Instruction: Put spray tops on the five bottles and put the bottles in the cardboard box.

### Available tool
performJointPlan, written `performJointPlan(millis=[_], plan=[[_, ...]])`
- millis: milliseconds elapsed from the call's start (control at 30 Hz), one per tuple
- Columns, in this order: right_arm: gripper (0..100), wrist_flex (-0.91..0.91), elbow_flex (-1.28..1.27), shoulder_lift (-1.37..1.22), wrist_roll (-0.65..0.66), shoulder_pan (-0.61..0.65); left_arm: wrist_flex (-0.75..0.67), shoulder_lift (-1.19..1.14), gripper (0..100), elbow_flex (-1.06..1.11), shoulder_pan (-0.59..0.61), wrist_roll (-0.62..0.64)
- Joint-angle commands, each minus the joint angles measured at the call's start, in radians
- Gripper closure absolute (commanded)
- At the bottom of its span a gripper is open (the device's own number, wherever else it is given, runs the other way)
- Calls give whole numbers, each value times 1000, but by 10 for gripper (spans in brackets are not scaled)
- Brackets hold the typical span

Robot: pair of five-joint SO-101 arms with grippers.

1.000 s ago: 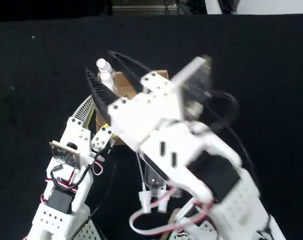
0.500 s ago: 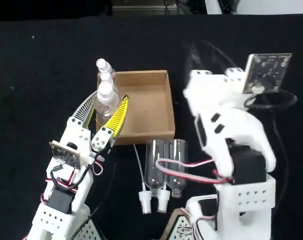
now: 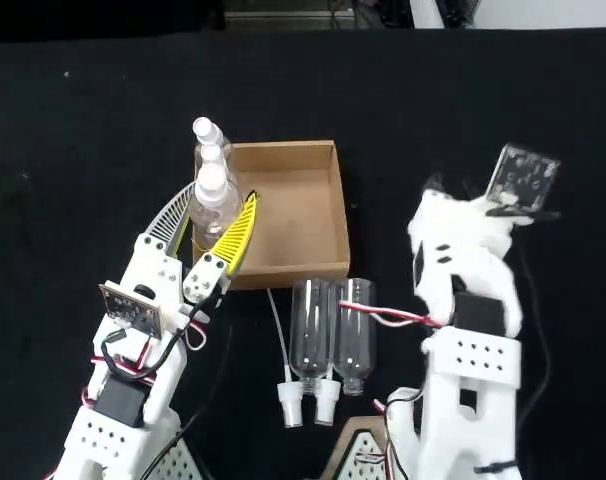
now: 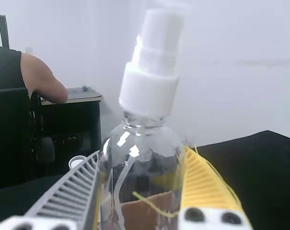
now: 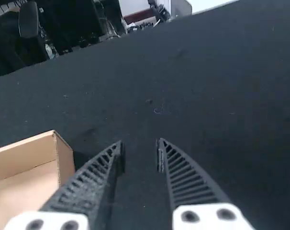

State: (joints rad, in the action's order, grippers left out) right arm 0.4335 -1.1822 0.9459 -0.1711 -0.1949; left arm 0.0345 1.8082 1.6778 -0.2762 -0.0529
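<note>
**Black table (image 3: 103,100), one capped bottle held at the box's left wall**

The left gripper (image 3: 221,197) is clenched on an upright capped bottle (image 4: 140,177), with the grey finger on one flank and the yellow finger on the other. The bottle's white spray top stands clear above both, and its long axis is vertical.

The cardboard box (image 3: 293,220) lies just beside it on the robot's right, with the yellow finger at the box's left wall. I judge that the coming move is a lift and a shift leftward, away from the box (the left arm is plainly the nearer one).

Two more capped bottles (image 3: 204,130) stand upright past the held one, along the same wall. On the near side of the box, two bare bottles (image 3: 311,325) lie side by side with their necks toward the arm bases. Two spray tops (image 3: 290,403) lie at their mouths.

The right gripper (image 5: 139,143) is empty, jaws a little apart, over bare table with a box corner off to one side.

- **Held bottle:** the fingers cover its lower body, so I cannot tell whether its base rests on the table or hangs clear.
- **Two capped bottles behind:** I cannot tell whether they stand inside the box or just outside its wall.
- **Loose tops:** I cannot tell whether they are seated in the necks or merely lie against them.
</note>
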Motion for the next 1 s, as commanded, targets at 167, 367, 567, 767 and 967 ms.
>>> performJointPlan(millis=[167,367,567,767,967], plan=[[907,-147,-88,-36,6,-25,0,11,960,21,4,11],[907,-147,-91,-36,6,-25,-14,14,960,21,214,12],[907,-147,-94,-38,8,6,-193,8,958,18,407,5],[907,-147,-107,-38,8,28,-206,6,956,-73,504,3],[907,-147,-107,-38,8,25,-210,-215,956,-291,512,3]])
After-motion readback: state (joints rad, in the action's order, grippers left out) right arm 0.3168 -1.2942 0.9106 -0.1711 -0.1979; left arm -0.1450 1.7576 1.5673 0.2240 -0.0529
